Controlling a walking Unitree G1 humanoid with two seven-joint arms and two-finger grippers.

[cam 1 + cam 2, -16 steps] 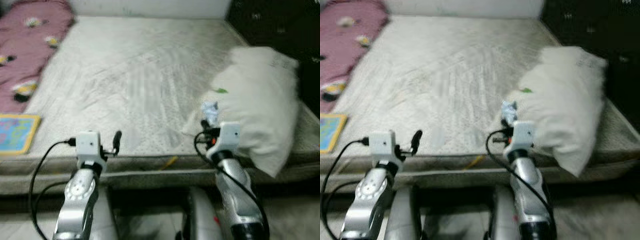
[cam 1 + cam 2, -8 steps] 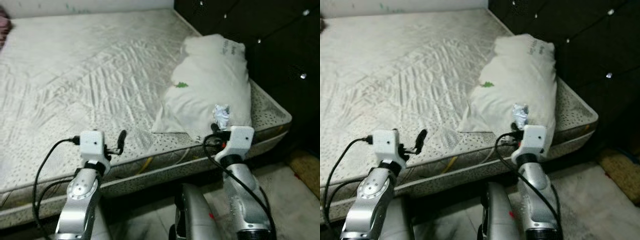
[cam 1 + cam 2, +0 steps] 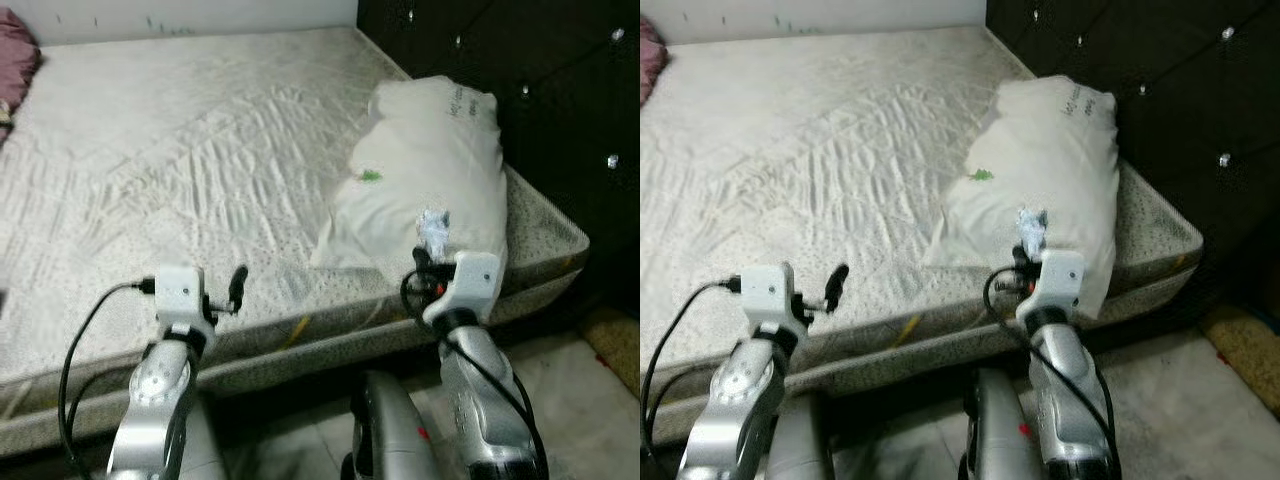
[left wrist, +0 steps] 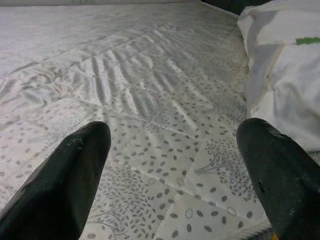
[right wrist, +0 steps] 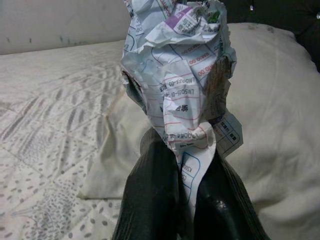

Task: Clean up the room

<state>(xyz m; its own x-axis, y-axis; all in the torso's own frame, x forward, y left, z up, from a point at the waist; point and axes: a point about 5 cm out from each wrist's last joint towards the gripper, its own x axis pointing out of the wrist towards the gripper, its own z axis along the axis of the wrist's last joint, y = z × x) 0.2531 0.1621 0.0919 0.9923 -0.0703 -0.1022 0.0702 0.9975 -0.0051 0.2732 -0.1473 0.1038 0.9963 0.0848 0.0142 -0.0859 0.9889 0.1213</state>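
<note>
A crumpled printed paper [image 5: 175, 65] is pinched between the fingers of my right gripper [image 3: 431, 243], which is held up in front of the mattress edge beside the white pillow [image 3: 430, 170]. The same paper [image 3: 1031, 229] pokes up above the right wrist camera. My left gripper [image 3: 238, 282] hovers at the mattress's front edge; its two black fingertips [image 4: 75, 170] stand wide apart with only the patterned mattress [image 4: 165, 125] between them.
A bare quilted mattress [image 3: 180, 170] spreads ahead, with a dark tufted headboard [image 3: 540, 90] on the right. A pink blanket [image 3: 15, 55] lies at the far left corner. Pale tiled floor [image 3: 1160, 400] and a brownish mat [image 3: 615, 345] are at the lower right.
The view has swung to the right and then a little back to the left, so only the edge of the pink blanket shows. Both arms keep their pose and the right gripper still grips the paper.
</note>
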